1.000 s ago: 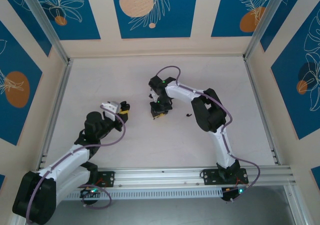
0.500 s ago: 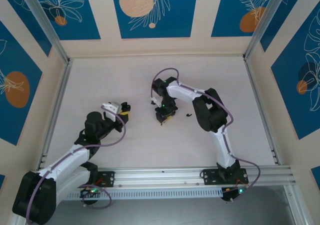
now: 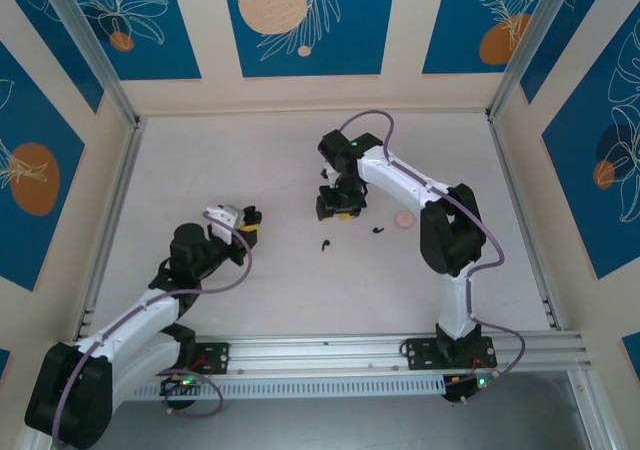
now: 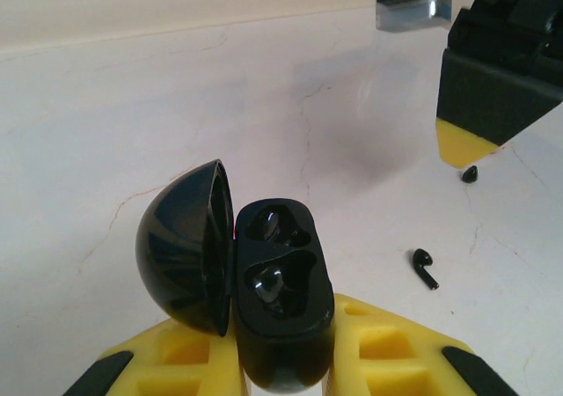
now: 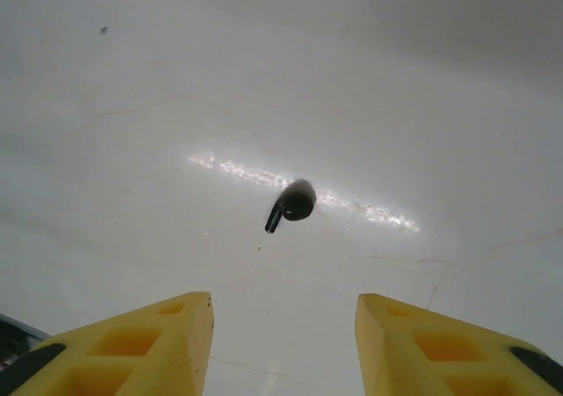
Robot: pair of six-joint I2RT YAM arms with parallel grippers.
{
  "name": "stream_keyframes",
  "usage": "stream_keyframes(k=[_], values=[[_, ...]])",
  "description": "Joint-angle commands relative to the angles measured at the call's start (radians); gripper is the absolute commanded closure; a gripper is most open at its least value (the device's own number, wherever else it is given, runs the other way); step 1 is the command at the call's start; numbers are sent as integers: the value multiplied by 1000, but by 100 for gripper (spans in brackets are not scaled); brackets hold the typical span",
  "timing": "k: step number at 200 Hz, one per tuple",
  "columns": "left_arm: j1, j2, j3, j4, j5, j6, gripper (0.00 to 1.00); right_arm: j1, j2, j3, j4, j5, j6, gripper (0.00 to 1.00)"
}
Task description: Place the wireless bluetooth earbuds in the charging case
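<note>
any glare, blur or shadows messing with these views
Right wrist: a bright glare streak crosses the table just behind the earbud, which is sharp. Left wrist: case crisp, with a soft grey shadow on the table beyond it. Top external: even light, no glare, earbuds mere dark specks.

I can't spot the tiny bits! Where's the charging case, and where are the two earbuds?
charging case [image 4: 280, 277], left wrist view, on its open lower half.
nearer earbud [image 4: 426, 268], left wrist view, on its middle.
farther earbud [image 4: 470, 174], left wrist view, on its rounded body.
</note>
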Motion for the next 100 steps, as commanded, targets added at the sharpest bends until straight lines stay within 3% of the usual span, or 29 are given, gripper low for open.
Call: stream_keyframes(k=[1,100], values=[[13,-12,27,-2,24,11,79,6,22,-53,-26,-68,144,53],[13,-11,31,-5,26,14,79,11,132,-73,55,-113,177,55]])
